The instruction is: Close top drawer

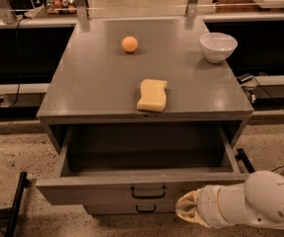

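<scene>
Gripper [187, 209] (open or closed: cannot tell) low beside open top drawer [92, 194] front.

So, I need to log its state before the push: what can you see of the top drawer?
The top drawer is grey-painted, pulled far out below the cabinet top, level. Its wide front carries a small black bar handle at centre; the deep box behind is shadowed. The gripper sits at the front's lower right; contact can't be told.
</scene>
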`<state>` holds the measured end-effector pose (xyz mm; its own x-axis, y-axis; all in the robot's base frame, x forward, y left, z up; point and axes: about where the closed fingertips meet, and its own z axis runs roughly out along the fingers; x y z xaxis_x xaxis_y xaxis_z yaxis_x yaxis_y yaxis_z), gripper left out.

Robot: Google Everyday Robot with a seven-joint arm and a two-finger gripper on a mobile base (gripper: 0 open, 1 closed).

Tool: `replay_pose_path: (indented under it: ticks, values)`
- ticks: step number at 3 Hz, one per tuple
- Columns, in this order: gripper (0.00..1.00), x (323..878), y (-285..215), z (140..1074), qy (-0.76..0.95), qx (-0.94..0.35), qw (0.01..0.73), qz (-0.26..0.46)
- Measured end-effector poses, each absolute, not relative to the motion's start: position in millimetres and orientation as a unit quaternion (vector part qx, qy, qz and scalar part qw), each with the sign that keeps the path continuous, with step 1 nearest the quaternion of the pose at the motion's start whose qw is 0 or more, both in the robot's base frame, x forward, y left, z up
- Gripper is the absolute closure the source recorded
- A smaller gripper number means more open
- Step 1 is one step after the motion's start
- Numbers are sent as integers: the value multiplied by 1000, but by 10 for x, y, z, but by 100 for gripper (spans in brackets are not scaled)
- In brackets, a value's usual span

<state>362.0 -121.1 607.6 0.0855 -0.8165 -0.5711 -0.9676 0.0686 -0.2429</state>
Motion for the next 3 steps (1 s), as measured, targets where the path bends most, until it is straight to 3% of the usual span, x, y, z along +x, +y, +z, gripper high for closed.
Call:
replay_pose_path:
  ticks: [3]
  values:
    - [100, 4361, -1304, 6014, 640, -668, 369, 88]
